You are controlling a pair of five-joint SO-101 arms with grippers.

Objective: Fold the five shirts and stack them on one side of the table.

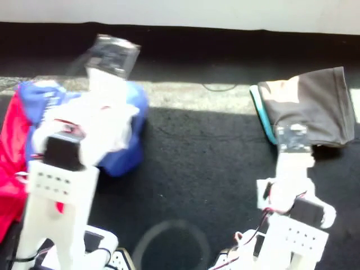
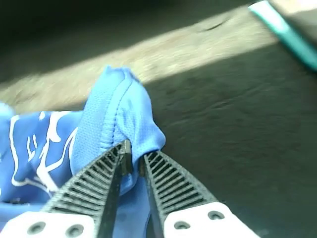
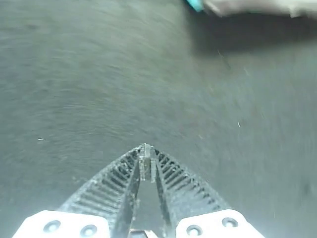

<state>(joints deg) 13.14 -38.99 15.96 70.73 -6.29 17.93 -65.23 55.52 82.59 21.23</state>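
Observation:
A blue shirt (image 2: 114,119) with white print is bunched at the table's left, and my left gripper (image 2: 133,159) is shut on a fold of its fabric. In the high view the blue shirt (image 1: 126,152) lies under the left arm, with a red shirt (image 1: 12,152) beside it at the left edge. At the back right a dark grey shirt (image 1: 315,104) lies folded on a teal one (image 1: 262,112). My right gripper (image 3: 145,154) is shut with nothing in it, above the bare black mat (image 3: 99,74) just in front of that stack.
The black mat (image 1: 208,169) covers the middle of the table. A sunlit strip (image 1: 191,93) runs along the back edge. The arms' white bases (image 1: 281,236) stand at the front.

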